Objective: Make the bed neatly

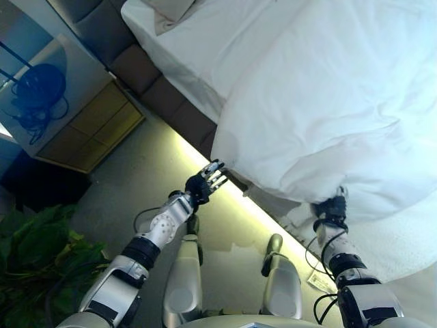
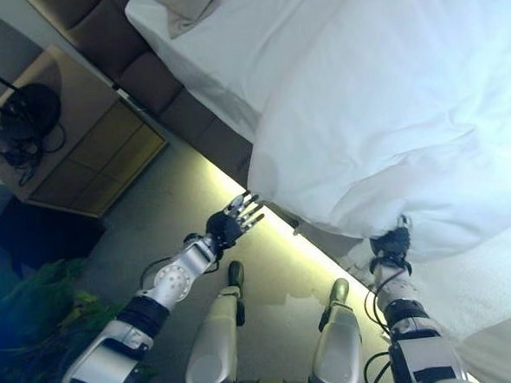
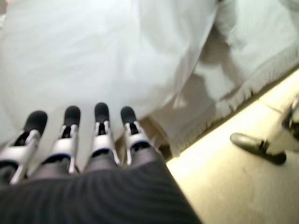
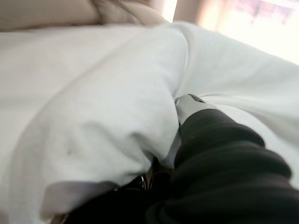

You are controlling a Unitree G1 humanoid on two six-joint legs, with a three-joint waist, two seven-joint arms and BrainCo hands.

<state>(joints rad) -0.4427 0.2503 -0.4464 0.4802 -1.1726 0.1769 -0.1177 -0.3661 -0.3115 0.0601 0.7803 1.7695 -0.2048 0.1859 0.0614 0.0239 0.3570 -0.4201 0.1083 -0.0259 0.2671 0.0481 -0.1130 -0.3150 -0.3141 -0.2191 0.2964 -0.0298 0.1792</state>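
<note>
From the left eye view I see a white duvet (image 1: 334, 102) filling the upper right of the frame, bunched and hanging over the bed's near edge. A pillow (image 1: 167, 10) sits at the top centre. My left hand (image 1: 205, 183) is at centre, fingers straight and spread, holding nothing, just beside the duvet's lower corner. My right hand (image 1: 331, 208) is at lower right, pushed up into the duvet's overhang. A wooden nightstand (image 1: 95, 126) stands at left, a plant (image 1: 34, 253) at lower left.

In the left wrist view, straight fingers (image 3: 100, 130) point at the white duvet, apart from it.

In the right wrist view, cloth hides the fingers; I cannot tell their state.
</note>
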